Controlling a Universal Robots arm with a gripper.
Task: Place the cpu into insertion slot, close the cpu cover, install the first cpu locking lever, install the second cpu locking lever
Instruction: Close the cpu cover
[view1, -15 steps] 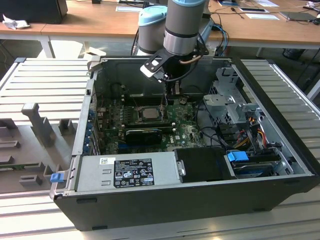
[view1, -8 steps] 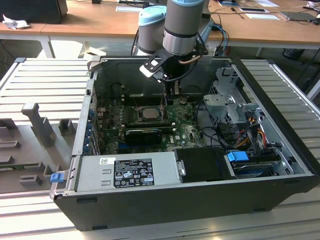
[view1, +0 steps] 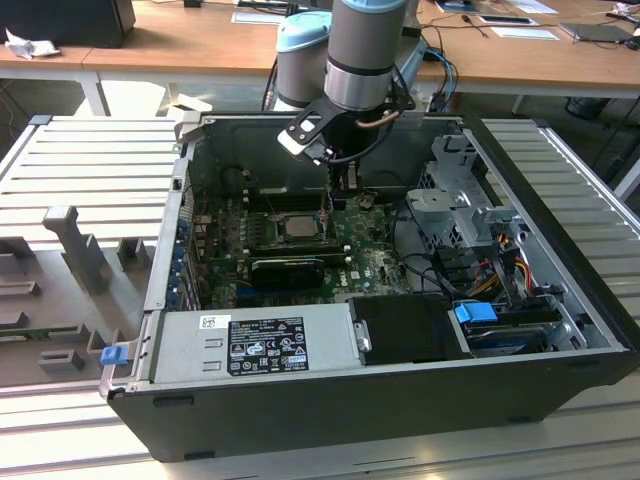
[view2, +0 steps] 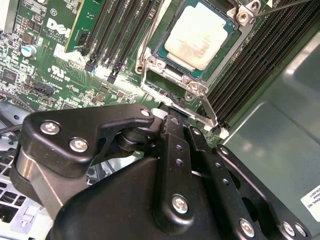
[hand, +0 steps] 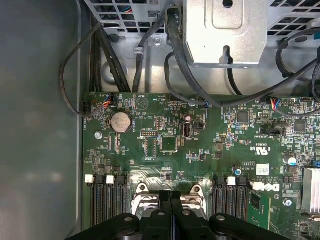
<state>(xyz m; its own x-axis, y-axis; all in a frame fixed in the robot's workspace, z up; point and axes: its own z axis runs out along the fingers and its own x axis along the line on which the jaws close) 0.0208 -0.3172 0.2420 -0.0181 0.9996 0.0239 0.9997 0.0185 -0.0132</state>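
cpu (view1: 297, 226): pale square chip, seated in the motherboard socket at the centre of the exterior view, inside the open computer case (view1: 300, 415).
cpu cover (view2: 170, 75): metal frame, lying flat around the chip in the second wrist view, with the chip top showing through its opening.
locking lever (view2: 209, 112): thin rod along one socket edge, just beside the gripper; cannot tell whether it is latched.
Exterior view, left to right:
- grey moulded tray (view1: 60, 280), far left.
- power supply (view1: 255, 340), lower centre-left.
- gripper (view1: 345, 185), upper centre, hanging just above and right of the chip. The first wrist view shows its fingers pressed together with nothing between them.
- drive cage (view1: 465, 200), right.
- blue tab (view1: 475, 312), lower right.
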